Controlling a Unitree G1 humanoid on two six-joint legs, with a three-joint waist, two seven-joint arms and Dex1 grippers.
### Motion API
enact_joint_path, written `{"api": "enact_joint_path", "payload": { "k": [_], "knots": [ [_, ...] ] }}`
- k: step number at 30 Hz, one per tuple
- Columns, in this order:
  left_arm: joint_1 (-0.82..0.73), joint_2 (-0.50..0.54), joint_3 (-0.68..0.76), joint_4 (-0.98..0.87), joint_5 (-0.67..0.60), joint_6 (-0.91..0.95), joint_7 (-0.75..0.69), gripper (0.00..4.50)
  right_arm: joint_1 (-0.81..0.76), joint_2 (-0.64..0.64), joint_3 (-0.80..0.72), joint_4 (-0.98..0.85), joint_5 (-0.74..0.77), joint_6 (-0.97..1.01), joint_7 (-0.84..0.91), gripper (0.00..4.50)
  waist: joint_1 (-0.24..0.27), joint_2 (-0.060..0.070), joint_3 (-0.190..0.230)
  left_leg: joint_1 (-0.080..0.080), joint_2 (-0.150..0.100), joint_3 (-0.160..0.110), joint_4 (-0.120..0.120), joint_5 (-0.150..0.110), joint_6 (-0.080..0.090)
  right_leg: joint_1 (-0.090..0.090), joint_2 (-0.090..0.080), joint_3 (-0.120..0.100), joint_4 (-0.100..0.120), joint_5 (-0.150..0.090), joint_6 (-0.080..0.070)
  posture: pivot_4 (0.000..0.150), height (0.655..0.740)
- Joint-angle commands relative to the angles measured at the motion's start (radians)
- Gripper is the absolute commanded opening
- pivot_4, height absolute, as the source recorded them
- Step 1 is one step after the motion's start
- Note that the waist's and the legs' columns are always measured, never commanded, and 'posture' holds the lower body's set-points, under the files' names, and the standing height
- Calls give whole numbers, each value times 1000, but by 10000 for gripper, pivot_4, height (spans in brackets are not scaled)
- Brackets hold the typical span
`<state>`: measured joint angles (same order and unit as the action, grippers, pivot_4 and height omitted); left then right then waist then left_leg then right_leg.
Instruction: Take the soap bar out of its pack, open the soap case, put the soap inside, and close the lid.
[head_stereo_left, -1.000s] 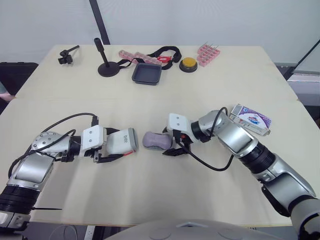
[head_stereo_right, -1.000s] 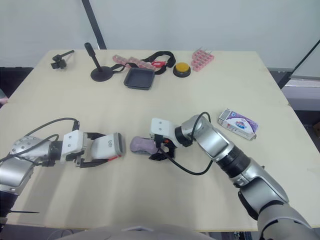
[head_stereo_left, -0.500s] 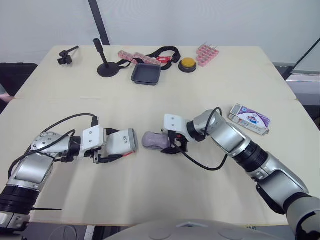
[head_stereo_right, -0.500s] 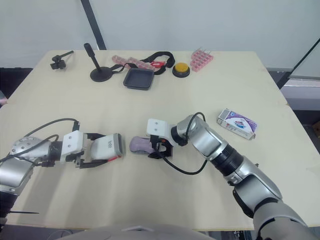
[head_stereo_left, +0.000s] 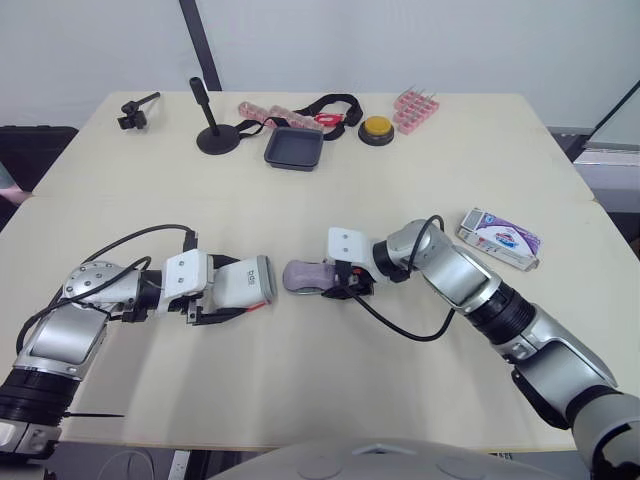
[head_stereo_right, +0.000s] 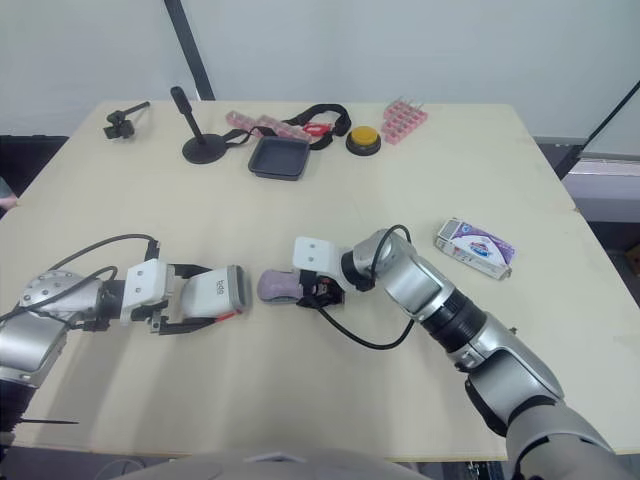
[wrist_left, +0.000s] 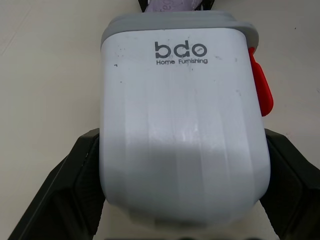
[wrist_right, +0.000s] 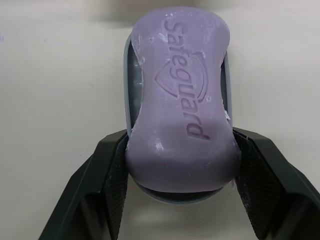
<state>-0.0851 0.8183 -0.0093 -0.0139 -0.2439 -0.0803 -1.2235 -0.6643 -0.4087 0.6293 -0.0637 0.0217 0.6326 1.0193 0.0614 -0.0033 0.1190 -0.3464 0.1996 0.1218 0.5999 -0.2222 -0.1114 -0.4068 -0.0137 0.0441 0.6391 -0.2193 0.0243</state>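
Purple soap bar (wrist_right: 179, 90) on grey tray (wrist_right: 175, 196), clenched in right pincer (wrist_right: 181, 150), mid-desk (head_stereo_left: 330, 380); white soap case (wrist_left: 182, 100), open, gripped by left pincer (wrist_left: 183, 147), just beside soap

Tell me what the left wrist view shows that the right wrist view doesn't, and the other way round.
The left wrist view adds the white top of the soap case, printed bdo Home Furnishing, its red latch, and the left gripper's fingers clamping both sides. The right wrist view adds the Safeguard stamp on the purple soap bar and the right gripper's fingers squeezing it. Both share the soap bar, just a sliver past the case in the left wrist view, and the pale table.
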Motion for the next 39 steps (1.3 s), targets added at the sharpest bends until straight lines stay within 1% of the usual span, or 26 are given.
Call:
{"api": "enact_joint_path", "payload": {
  "k": [1, 5, 11, 14, 18, 28, 32, 39],
  "knots": [
    [-13, 10, 21, -9, -18, -8, -4, 34805, 35, -74, -36, -40, -17, 12, 3, 25324, 8, 0, 0, 1, 0, 0, 0, 0, 0, 0, 0, 0, 0, 0, 0, 1500, 7400],
    [-19, 9, 18, -8, -21, -8, -10, 34805, 78, -152, -74, -111, -4, 14, 17, 25324, 18, 0, 0, 1, 0, 0, 0, 0, 0, 0, 0, 0, -1, 0, 0, 1500, 7400],
    [-41, -8, -17, -12, -21, -7, -37, 34805, 137, -274, -135, -230, 22, 29, 51, 25324, 15, 0, 0, 1, 0, 0, -1, 0, 0, 0, 0, 0, -1, 0, 0, 1500, 7400],
    [-60, -24, -45, -13, -15, -6, -52, 34805, 166, -331, -165, -286, 35, 35, 68, 25324, 14, 0, 0, -2, 0, 0, -2, 0, 0, 0, 1, 1, -1, 0, 0, 1500, 7400],
    [-123, -64, -92, 26, -1, -16, -70, 34805, 175, -384, -224, -359, 76, 73, 90, 25324, 16, 1, 1, -3, 0, 0, -2, 0, 0, 0, 1, 1, -2, 0, 0, 1500, 7400],
    [-244, -176, -197, 127, 41, -57, -83, 34805, 172, -423, -284, -471, 147, 137, 89, 25324, 17, 1, 1, -3, 0, 1, -1, 0, 1, 0, 1, 2, -1, 0, 0, 1500, 7400],
    [-260, -193, -212, 137, 40, -61, -94, 34805, 169, -436, -293, -502, 169, 155, 90, 25324, 17, 1, 1, -3, 0, 1, -1, 0, 1, 0, 1, 2, -1, 0, 0, 1500, 7400],
    [-291, -228, -229, 163, 47, -65, -93, 34805, 154, -430, -275, -499, 175, 161, 79, 25324, 18, 1, 1, -3, 0, 1, -1, 0, 1, 0, 1, 2, -1, 0, 0, 1500, 7400]
  ]
}}
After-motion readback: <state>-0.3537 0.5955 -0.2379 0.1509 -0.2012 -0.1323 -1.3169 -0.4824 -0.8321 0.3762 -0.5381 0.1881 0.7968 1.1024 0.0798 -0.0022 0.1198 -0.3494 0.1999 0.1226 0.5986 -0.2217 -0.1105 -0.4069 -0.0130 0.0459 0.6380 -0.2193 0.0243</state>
